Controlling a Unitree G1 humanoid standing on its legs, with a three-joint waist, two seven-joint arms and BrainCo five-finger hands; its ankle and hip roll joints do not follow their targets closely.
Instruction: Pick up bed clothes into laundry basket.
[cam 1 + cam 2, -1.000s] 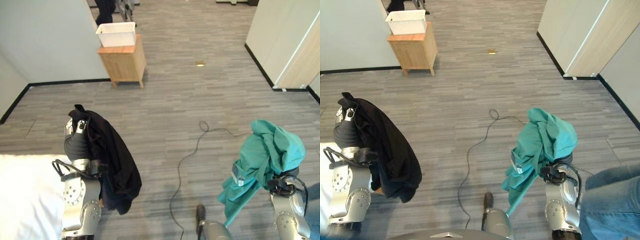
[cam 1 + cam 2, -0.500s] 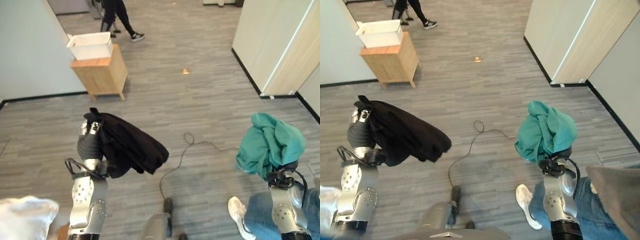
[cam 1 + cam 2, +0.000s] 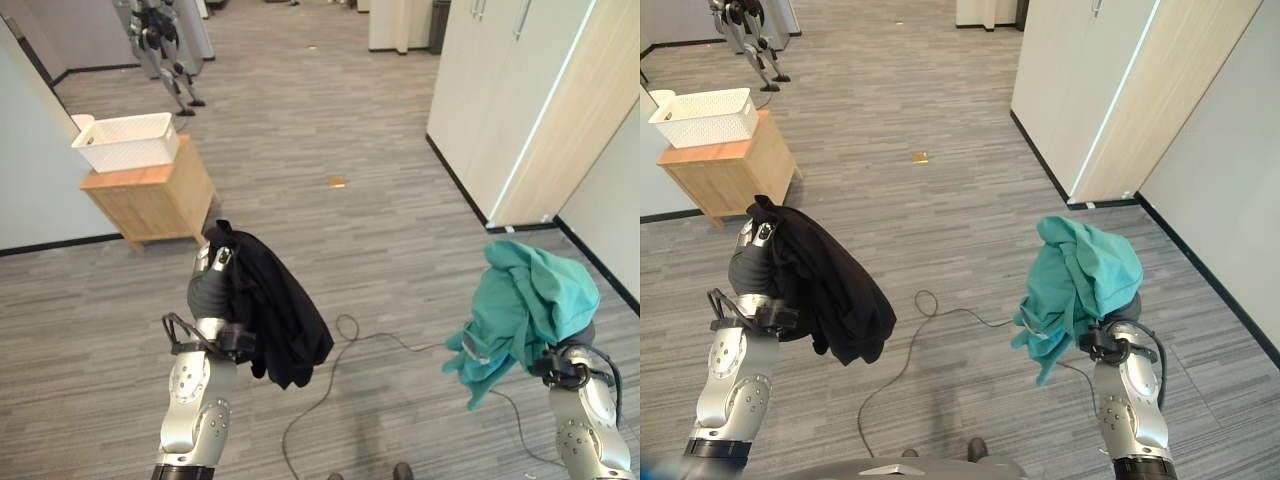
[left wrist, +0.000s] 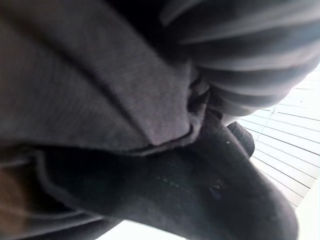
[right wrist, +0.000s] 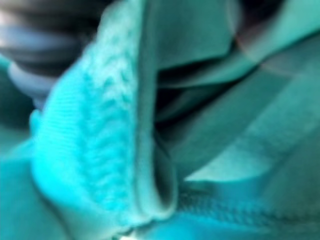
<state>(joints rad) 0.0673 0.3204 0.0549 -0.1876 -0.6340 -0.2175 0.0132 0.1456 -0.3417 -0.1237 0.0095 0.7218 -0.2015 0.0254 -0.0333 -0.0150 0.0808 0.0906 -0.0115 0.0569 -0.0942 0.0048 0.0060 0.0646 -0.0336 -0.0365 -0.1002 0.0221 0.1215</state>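
Left hand [image 3: 213, 268]: black garment [image 3: 270, 315] draped over, grip nearly closed; white basket [image 3: 125, 141] ahead-left, nearer it. Right hand: teal garment [image 3: 525, 310], likewise.

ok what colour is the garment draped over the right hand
Teal green; the garment shows best in the right eye view.

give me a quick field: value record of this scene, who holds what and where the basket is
left hand: raised, black garment draped over it
right hand: raised, teal garment bunched over it
finger state: both nearly closed, gripping the cloth
laundry basket: white, on wooden cabinet, ahead to the left, across the floor
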